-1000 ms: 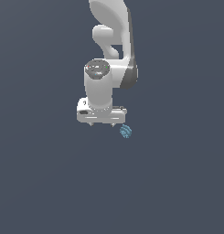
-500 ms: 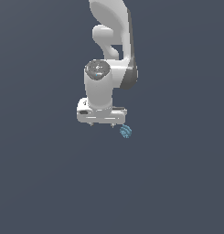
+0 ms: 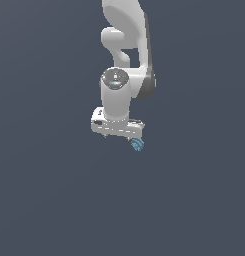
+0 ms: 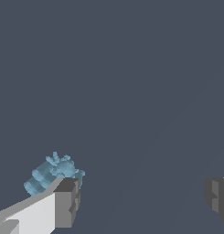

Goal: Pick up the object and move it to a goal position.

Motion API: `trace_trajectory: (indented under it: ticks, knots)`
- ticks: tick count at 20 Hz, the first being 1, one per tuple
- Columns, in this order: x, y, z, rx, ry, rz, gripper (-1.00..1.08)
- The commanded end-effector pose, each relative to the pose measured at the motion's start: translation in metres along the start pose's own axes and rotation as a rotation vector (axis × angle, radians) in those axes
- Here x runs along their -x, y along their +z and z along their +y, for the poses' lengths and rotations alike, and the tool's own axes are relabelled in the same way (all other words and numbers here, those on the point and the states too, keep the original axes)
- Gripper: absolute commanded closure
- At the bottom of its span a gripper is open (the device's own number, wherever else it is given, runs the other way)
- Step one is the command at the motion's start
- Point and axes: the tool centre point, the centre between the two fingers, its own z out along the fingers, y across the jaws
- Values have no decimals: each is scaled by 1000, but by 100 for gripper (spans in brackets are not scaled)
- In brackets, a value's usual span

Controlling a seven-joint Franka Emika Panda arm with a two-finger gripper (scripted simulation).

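Surface: plain dark grey-blue ground [image 3: 49, 200] is filling both views, with no goal marker showing.
Gripper: gripper [image 3: 117, 134] is hanging with jaws spread wide, holding nothing.
Object: object [image 3: 137, 145] is lying just outside one finger [image 4: 66, 201], toward the exterior view's right, not between the fingers.
Hidden: right fingertip is being cut off in the wrist view; the object's long axis is unreadable.

The white arm [image 3: 125, 50] hangs straight down from twelve o'clock, wrist vertical, and its gripper [image 3: 119, 136] points downward with fingers [image 4: 66, 201] spread wide apart.
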Motion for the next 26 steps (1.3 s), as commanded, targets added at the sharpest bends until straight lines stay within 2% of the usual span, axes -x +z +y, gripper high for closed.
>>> trace_trajectory:
  ticks: [1,18,26]
  knots:
    - [3,4,-8,-2,43,2,-92]
    - [31,34,-70,-19,395,16,-92]
    - [43,43,-88,-26,515,20,-92]
